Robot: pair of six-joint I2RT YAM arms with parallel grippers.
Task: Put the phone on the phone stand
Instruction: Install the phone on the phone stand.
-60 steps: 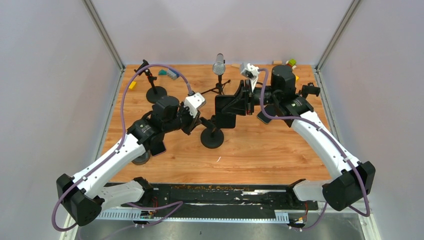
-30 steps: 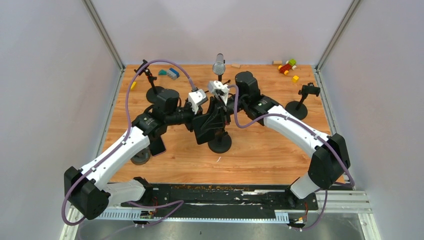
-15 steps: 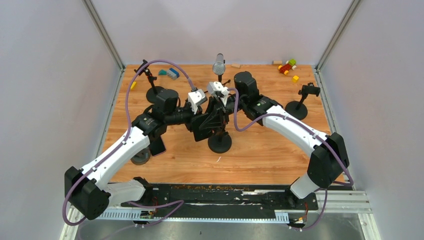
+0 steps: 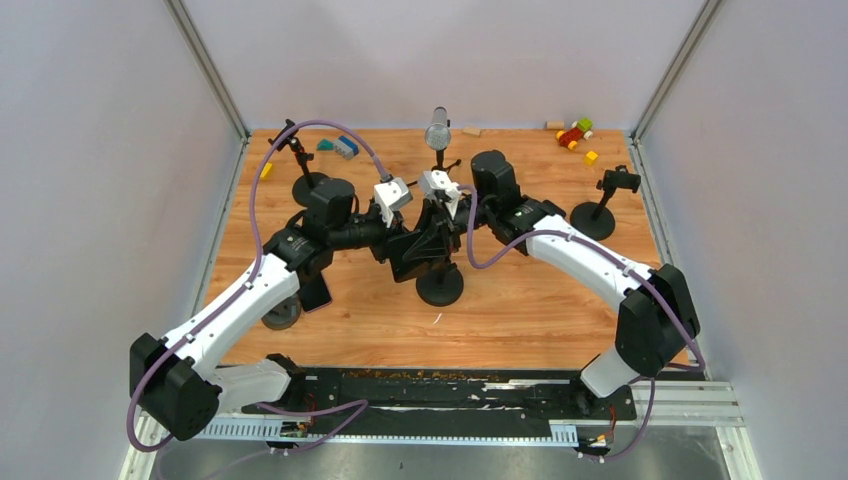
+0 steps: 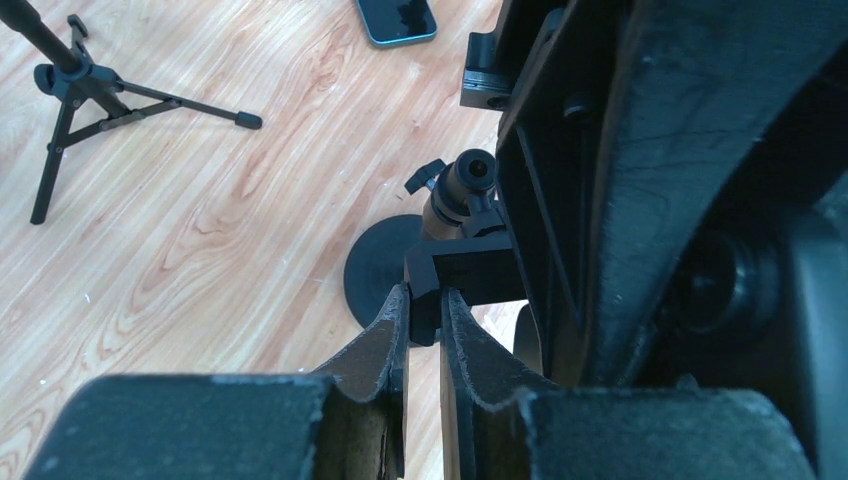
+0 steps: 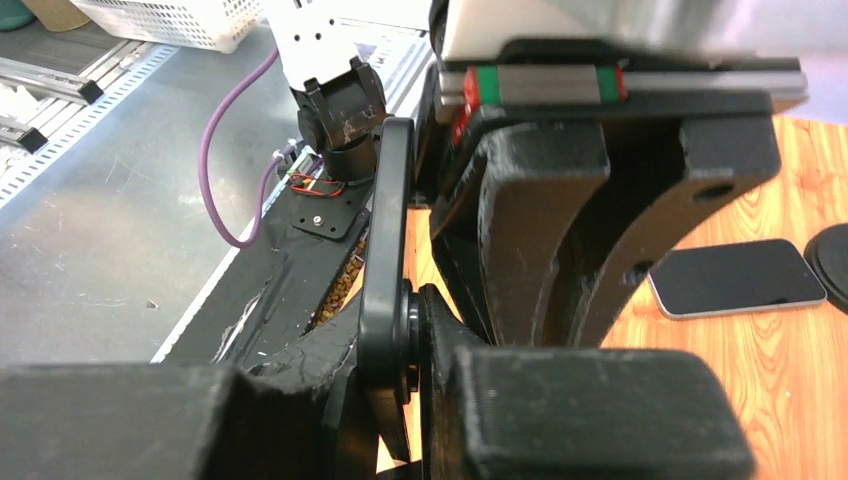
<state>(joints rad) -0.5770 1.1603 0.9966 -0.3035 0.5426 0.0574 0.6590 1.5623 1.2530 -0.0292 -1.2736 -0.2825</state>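
Now both arms meet over the middle of the wooden table (image 4: 520, 310). The right gripper (image 4: 437, 222) has its two fingers pressed flat on both faces of the phone (image 4: 418, 252), so it grips it firmly. The phone is a thin black slab with rounded corners. In the right wrist view it shows only its narrow edge and stands upright between the fingers.

In the top view the phone is at the head of the phone stand (image 4: 440, 287), above the round black base of the stand. I cannot tell if it sits already inside the holder.

The left gripper (image 5: 425, 300) is closed on the black clamp bracket (image 5: 465, 275) of this stand and pinches it between the fingertips. A small round knob (image 5: 470, 175) is just above the bracket.

For markings, only a green and red strip shows on the body of the left gripper, seen from the right wrist.

A second phone (image 6: 738, 277) lies flat on the wood, dark, with a pale rim. A white mesh basket (image 6: 170, 20) stands beyond the table edge; its content is not visible. A microphone (image 4: 438, 130) on a tripod (image 5: 80, 100) stands behind the grippers, and coloured toy blocks (image 4: 575, 133) lie in the far right corner.
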